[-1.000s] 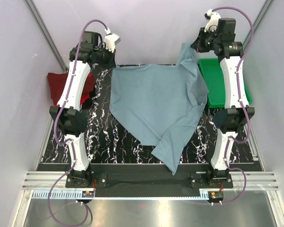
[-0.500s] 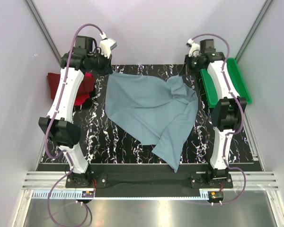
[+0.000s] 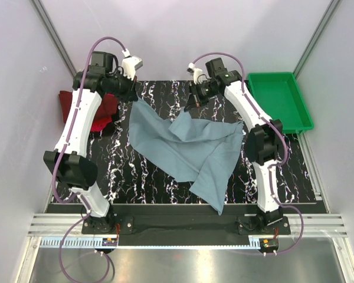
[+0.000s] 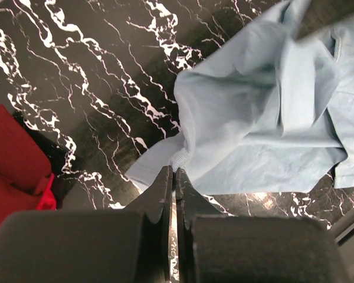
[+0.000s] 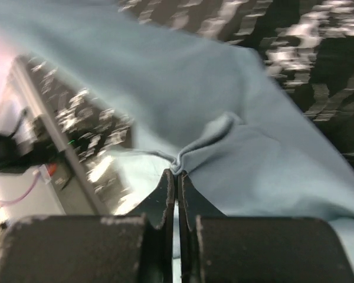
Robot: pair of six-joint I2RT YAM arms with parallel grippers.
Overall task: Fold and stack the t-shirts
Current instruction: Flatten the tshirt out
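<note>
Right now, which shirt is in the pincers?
The grey-blue t-shirt: left pincer and right pincer each pinch its edge. The red shirts lie free at the left.

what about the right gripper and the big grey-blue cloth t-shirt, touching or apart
Touching. Right wrist view: the right gripper is shut, pinching a bunched fold of the big grey-blue cloth t-shirt.

Overhead view down on whole table (image 3: 124,171); close wrist views, all with grey-blue t-shirt (image 3: 189,147).

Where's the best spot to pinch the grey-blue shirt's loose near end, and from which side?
Pinch the narrow tail of the grey-blue shirt at the table's near edge, from straight above: it lies flat there and tapers to a point.
</note>
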